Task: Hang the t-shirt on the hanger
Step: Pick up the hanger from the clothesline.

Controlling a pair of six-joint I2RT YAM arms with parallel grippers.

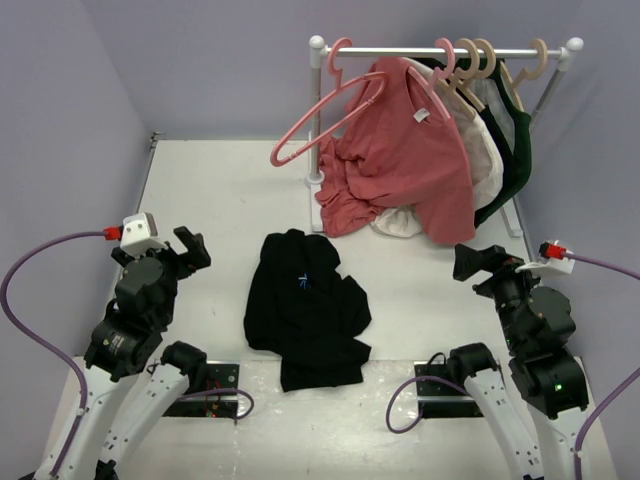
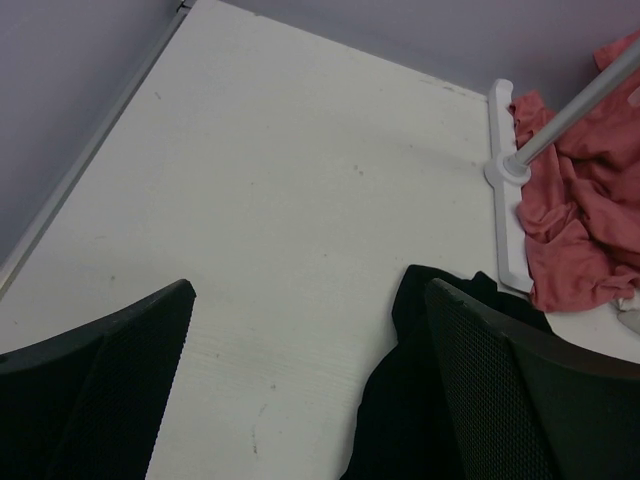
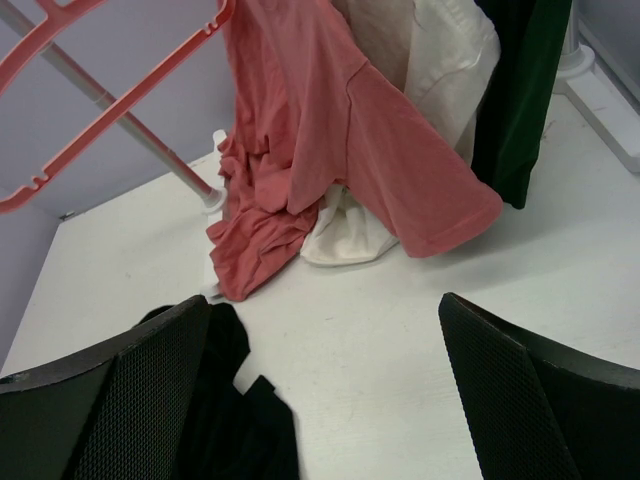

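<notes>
T-shirt: plain black, crumpled in a heap mid-worktop, tiny light-blue mark showing. Hanger: pink, bare, hooked at the left end of the rail. Left hand and right hand spread wide, holding nothing.

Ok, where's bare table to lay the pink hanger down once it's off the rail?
Widest: the table left of the t-shirt, to the left wall and back to the rack foot. Narrower strip between t-shirt and right gripper. Crowded under the rail, where the red shirt pools.
</notes>
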